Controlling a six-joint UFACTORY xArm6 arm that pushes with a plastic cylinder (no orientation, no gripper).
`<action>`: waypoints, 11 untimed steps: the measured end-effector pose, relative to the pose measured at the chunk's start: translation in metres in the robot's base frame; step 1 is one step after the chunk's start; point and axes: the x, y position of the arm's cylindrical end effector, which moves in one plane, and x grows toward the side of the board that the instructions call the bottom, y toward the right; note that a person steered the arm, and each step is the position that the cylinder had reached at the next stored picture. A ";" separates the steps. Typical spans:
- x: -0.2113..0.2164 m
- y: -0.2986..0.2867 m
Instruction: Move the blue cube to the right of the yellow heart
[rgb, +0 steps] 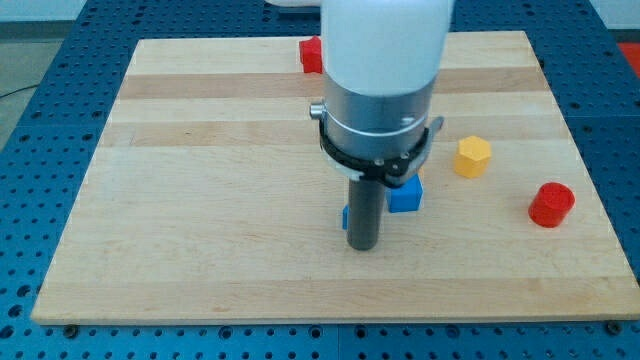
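My tip (361, 245) rests on the wooden board (200, 220) at the view's lower middle. A blue cube (406, 196) sits just right of and slightly above the tip, close to the rod. A second small piece of blue (345, 216) peeks out at the rod's left side, mostly hidden; its shape cannot be made out. A yellow block (473, 157), looking hexagonal, lies to the right of the blue cube. No yellow heart shape can be made out.
A red cylinder (551, 205) stands near the board's right edge. A red block (311, 55) sits at the board's top, partly hidden by the arm. The arm's wide body (380, 80) covers the board's upper middle.
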 end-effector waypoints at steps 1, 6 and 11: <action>-0.024 0.000; 0.003 0.095; -0.027 0.082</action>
